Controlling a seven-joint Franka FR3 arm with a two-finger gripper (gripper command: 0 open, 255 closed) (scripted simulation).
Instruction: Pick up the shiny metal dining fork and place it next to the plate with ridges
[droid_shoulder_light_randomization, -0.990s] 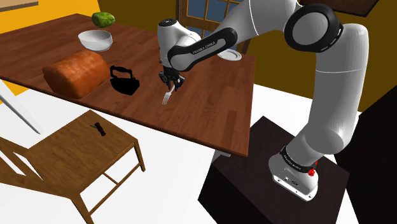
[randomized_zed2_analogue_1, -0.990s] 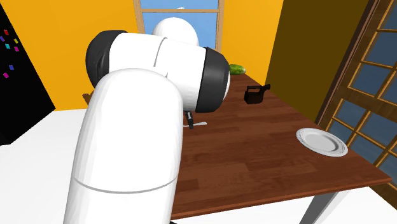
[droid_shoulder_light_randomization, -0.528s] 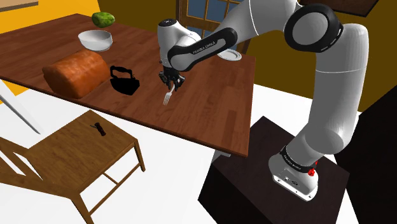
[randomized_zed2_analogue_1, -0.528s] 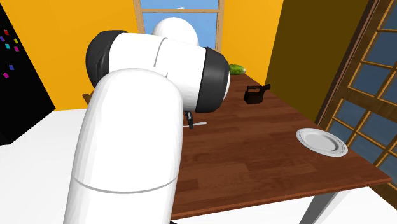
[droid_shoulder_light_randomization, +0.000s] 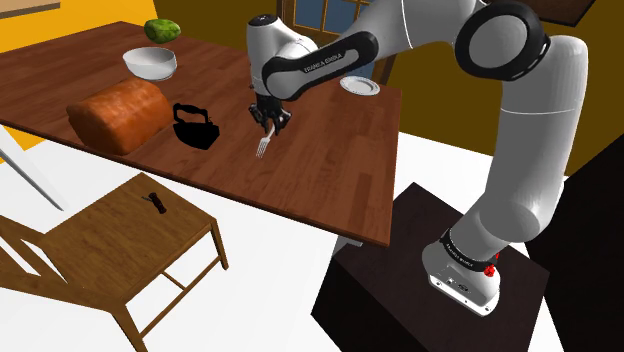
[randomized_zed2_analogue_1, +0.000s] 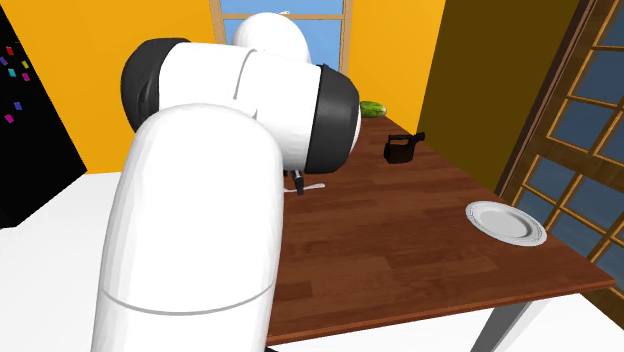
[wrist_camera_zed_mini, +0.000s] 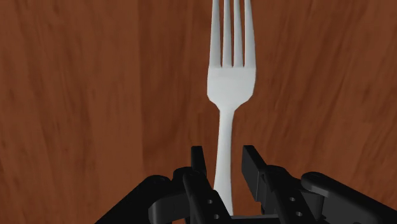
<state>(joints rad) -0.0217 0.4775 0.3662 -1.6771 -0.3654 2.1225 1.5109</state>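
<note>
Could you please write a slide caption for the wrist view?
The gripper clasps a pale fork by its handle, tines pointing away over the brown wooden table.

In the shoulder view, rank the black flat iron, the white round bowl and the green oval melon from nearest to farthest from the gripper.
From the gripper, shut on the pale grey fork:
1. the black flat iron, just to its left in that view.
2. the white round bowl, farther up-left.
3. the green oval melon, beyond the bowl.

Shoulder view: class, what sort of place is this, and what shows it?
Probably a home dining room: a wooden table carrying a white bowl and plate, with a wooden chair beside it.
</note>
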